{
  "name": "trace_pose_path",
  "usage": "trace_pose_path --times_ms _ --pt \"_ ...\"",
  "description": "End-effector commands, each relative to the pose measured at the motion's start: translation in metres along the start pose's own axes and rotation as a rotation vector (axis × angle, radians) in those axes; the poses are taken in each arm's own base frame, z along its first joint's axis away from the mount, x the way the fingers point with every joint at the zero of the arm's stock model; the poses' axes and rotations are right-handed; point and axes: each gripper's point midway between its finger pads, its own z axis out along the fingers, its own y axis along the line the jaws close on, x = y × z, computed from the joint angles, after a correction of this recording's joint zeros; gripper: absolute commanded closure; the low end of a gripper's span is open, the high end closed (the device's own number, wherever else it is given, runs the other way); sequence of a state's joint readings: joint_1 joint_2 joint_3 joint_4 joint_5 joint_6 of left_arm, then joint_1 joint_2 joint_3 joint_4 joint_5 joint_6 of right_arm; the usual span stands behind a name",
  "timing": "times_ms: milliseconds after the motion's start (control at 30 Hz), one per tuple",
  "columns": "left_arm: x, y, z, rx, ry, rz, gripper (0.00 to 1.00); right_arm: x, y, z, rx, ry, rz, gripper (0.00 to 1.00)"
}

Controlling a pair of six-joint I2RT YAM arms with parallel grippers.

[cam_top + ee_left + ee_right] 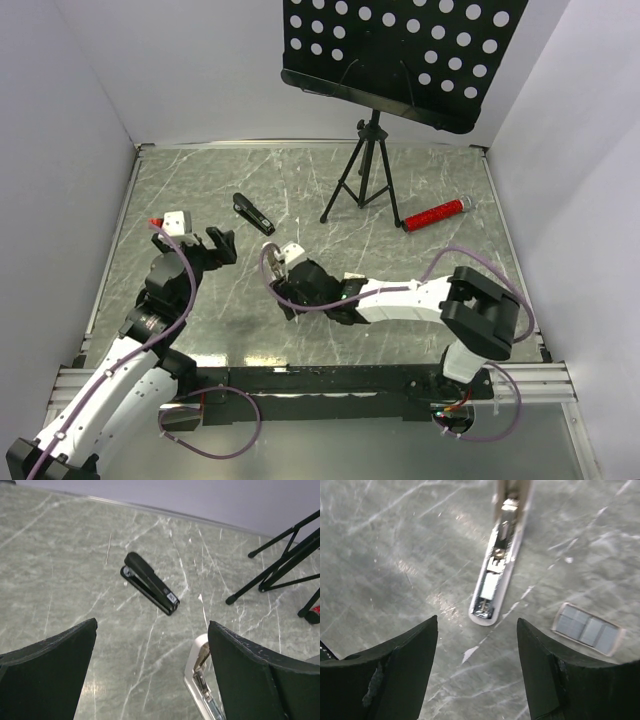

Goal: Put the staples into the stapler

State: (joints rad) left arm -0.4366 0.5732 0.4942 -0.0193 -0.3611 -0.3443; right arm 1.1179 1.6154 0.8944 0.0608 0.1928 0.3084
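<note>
A white stapler [496, 575] lies swung open on the table, its metal magazine facing up; it also shows in the top view [290, 252] and the left wrist view [200, 677]. The staples [588, 629], silvery-grey strips in a small tan-rimmed box, lie just right of its tip. My right gripper [477, 622] is open and empty, hovering just short of the stapler's tip [288, 282]. My left gripper [152, 630] is open and empty, left of the white stapler [210, 248]. The box is mostly hidden in the top view.
A black stapler [150, 582] lies shut on the table beyond my left gripper [253, 213]. A black tripod [362, 180] with a perforated music stand [400, 50] stands at the back. A red cylinder [435, 214] lies right of it. White walls enclose the table.
</note>
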Motion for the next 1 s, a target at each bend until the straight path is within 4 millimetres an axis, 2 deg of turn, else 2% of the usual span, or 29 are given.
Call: trace_pose_path --times_ms 0,300,467,600,833,967 --pt "0.000 -0.007 -0.003 0.018 0.029 -0.057 0.03 -0.006 0.009 0.014 0.007 -0.069 -0.010 0.28" --pt "0.014 -0.010 -0.010 0.023 0.102 -0.132 0.03 0.027 -0.008 0.035 0.084 -0.032 -0.018 0.29" --pt "0.024 -0.016 -0.004 0.032 0.146 -0.155 0.03 0.044 -0.016 0.040 0.097 -0.011 -0.023 0.31" --pt "0.042 -0.021 0.004 0.038 0.214 -0.161 0.03 0.055 -0.025 0.044 0.113 0.010 -0.025 0.35" --pt "0.051 -0.023 0.018 0.033 0.258 -0.173 0.03 0.061 -0.044 0.041 0.075 0.009 0.053 0.45" --pt "0.046 -0.027 0.027 0.062 0.256 -0.192 0.03 0.059 -0.038 0.039 0.019 -0.010 0.020 0.49"
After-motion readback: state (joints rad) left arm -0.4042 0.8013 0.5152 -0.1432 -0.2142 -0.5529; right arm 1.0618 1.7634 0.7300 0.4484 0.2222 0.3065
